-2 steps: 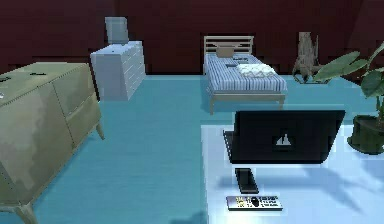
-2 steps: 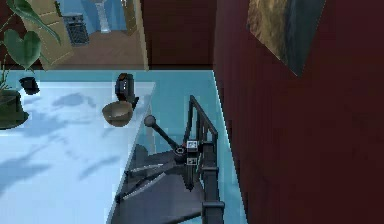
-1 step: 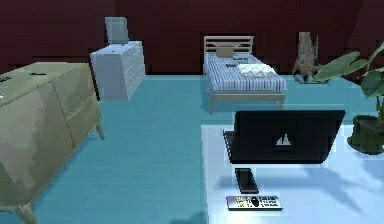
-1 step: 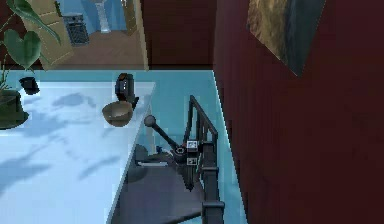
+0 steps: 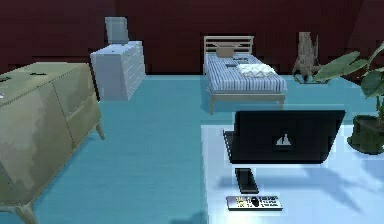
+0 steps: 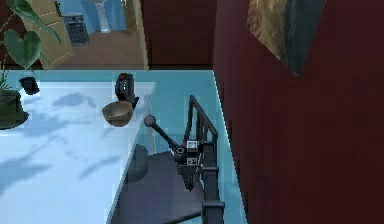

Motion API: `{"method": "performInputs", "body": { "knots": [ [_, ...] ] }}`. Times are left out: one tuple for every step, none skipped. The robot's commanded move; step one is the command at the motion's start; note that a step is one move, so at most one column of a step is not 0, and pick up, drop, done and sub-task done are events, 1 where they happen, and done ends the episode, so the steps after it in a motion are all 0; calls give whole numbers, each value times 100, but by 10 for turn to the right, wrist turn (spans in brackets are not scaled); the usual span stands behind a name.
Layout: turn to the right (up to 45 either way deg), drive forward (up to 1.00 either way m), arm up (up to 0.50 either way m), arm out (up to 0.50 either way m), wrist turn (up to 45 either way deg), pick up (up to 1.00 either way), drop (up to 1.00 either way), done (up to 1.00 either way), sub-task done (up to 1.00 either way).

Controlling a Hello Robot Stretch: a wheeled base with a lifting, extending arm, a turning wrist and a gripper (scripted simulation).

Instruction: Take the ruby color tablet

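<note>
On the white table at the forward view's lower right lie a small dark flat device and a remote control, in front of a black laptop. In the arm side view the gripper reaches from the arm's white marker squares toward the table's edge, close to a brown bowl. I cannot tell whether it holds anything. A dark upright object stands behind the bowl.
A dark grey chair stands at the table beside the arm. A mug and a potted plant share the table. A wooden sideboard, white dresser and bed ring the teal floor. A picture hangs on the red wall.
</note>
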Motion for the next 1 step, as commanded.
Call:
{"method": "performInputs", "body": {
  "knots": [
    [0,0,0,0,60,0,0,0,0]
  ]
}}
